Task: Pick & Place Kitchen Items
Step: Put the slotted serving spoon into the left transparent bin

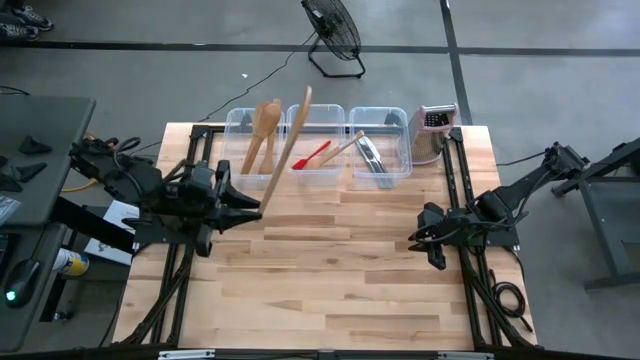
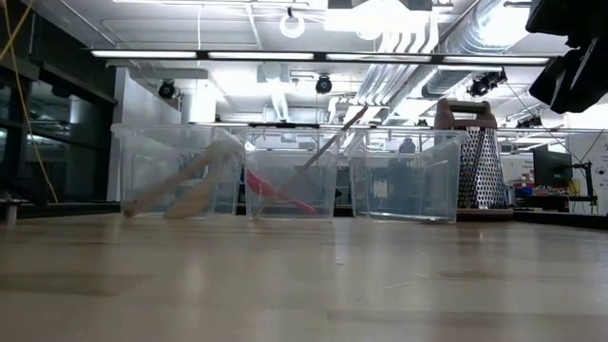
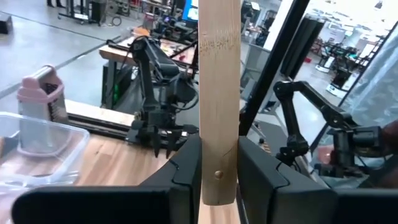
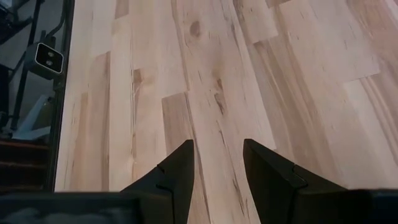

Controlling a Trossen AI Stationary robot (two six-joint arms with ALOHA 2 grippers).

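From above, the left tool (image 1: 252,208) hangs over the bench (image 1: 330,290) just in front of the left tub (image 1: 238,160), clamped on the lower end of a long wooden spatula (image 1: 287,148). Its long axis runs slantwise, the free end pointing away toward the middle tub (image 1: 318,170). Two wooden spoons (image 1: 264,130) lean in the left tub, a red spatula (image 1: 312,155) lies in the middle one, and metal tongs (image 1: 371,158) in the right tub (image 1: 400,165). The right tool (image 1: 418,240) waits over the bench's right side.

The low view shows the tubs in a row and the grater (image 2: 480,157); the held spatula cannot be picked out there.

The left wrist view shows both fingers (image 3: 186,171) pressed against the handle.

The right wrist view shows that tool's fingers (image 4: 177,171) apart, holding nothing.
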